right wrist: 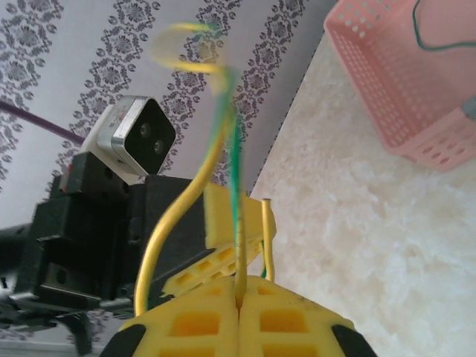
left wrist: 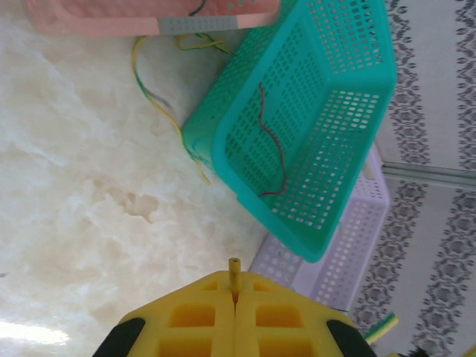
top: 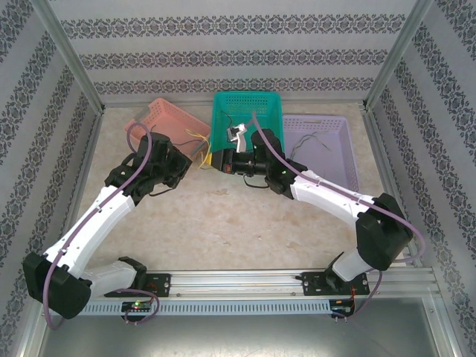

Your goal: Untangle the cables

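Two pincers meet above the surface (top: 223, 223): the right pincer (right wrist: 239, 288) clamps a yellow-green cable (right wrist: 236, 193), the left pincer (left wrist: 235, 286) seemingly pinches its yellow end. We fear a hard pull could slip or snap it.

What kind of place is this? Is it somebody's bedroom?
Probably a robot practice booth, not a bedroom: two robot arms are bolted to a metal rail, patterned panels in a metal frame box in the table, and a pink basket, a green basket and a purple basket sit on it.

Pale marbled tabletop (top: 223, 223) within damask-striped white walls (top: 238, 44) and aluminium corner posts (top: 71, 56)
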Robot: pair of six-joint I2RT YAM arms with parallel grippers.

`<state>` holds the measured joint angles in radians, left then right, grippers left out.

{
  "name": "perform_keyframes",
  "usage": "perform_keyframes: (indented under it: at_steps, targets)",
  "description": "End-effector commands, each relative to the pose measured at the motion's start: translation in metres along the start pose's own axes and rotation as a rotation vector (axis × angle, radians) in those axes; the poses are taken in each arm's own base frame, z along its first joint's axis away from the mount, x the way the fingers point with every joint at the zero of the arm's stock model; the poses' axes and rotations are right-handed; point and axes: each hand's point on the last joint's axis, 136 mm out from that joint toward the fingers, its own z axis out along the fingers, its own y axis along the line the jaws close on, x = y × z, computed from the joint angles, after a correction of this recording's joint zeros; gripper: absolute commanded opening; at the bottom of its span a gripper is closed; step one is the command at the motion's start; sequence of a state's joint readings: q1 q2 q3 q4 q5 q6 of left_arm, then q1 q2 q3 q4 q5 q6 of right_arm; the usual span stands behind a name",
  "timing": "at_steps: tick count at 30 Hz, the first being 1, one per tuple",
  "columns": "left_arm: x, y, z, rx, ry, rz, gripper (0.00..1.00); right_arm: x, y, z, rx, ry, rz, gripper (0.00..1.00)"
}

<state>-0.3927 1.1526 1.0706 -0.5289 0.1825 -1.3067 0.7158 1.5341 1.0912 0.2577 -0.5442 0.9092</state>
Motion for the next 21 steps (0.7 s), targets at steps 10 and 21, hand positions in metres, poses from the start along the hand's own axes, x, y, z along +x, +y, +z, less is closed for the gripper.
perform_keyframes:
  at_steps: [10,21]
  targets:
    - [0.019,-0.075,-0.011,0.258,0.121,-0.123,0.0,-0.012,-0.029,-0.003,0.228,-0.148,-0.363,0.0]
    - [0.054,-0.079,0.006,0.268,0.2,-0.152,0.16,-0.015,0.008,0.015,0.039,-0.128,-0.379,0.0]
